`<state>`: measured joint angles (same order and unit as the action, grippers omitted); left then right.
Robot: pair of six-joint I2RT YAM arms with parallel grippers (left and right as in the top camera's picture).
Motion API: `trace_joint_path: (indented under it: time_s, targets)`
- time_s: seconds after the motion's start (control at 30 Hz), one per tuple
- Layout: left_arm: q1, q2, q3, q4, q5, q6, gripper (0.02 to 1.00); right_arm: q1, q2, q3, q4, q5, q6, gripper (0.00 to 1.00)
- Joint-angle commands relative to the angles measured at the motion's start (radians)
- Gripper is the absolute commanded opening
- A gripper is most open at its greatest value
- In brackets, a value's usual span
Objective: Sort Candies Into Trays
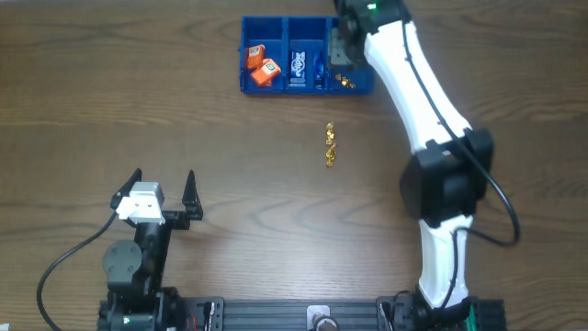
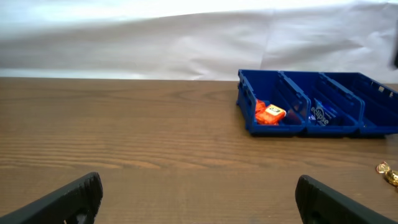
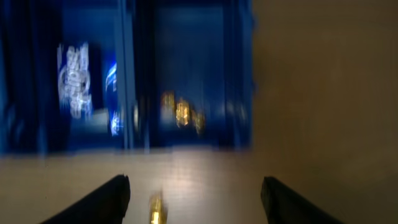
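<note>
The blue three-compartment tray (image 1: 244, 46) sits at the far side of the table (image 1: 110, 92). It holds orange candies (image 1: 260, 64) on the left, blue candies (image 1: 298, 66) in the middle and gold candies (image 1: 344, 83) on the right. More gold-wrapped candies (image 1: 332, 145) lie loose on the table nearby. The right pincer (image 3: 194, 186) hangs open and empty at the tray's right compartment. The left pincer (image 1: 163, 176) is open near its base.
</note>
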<state>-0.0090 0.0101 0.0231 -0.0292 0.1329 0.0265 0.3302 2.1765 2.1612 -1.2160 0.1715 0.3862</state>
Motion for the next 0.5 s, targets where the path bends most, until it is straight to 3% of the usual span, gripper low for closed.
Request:
trace_joint_path:
  time_s: [0.03,0.1,0.23,0.4,0.5]
  targets:
    - [0.004,-0.006,-0.018,-0.035,0.021,0.003,0.998,0.039,-0.139,0.005,-0.218,-0.098,0.084,0.741]
    - [0.004,-0.006,-0.018,-0.035,0.021,0.003,0.998,0.064,-0.138,-0.004,-0.318,-0.099,0.116,0.752]
    - [0.004,-0.006,-0.018,-0.035,0.021,0.003,0.996,0.117,-0.138,-0.101,-0.335,-0.114,0.123,0.772]
    - [0.004,-0.006,-0.018,-0.035,0.021,0.003,0.998,0.163,-0.138,-0.299,-0.197,-0.161,0.123,0.785]
    - [0.004,-0.006,-0.018,-0.035,0.021,0.003,0.998,0.183,-0.138,-0.483,-0.008,-0.196,0.142,0.781]
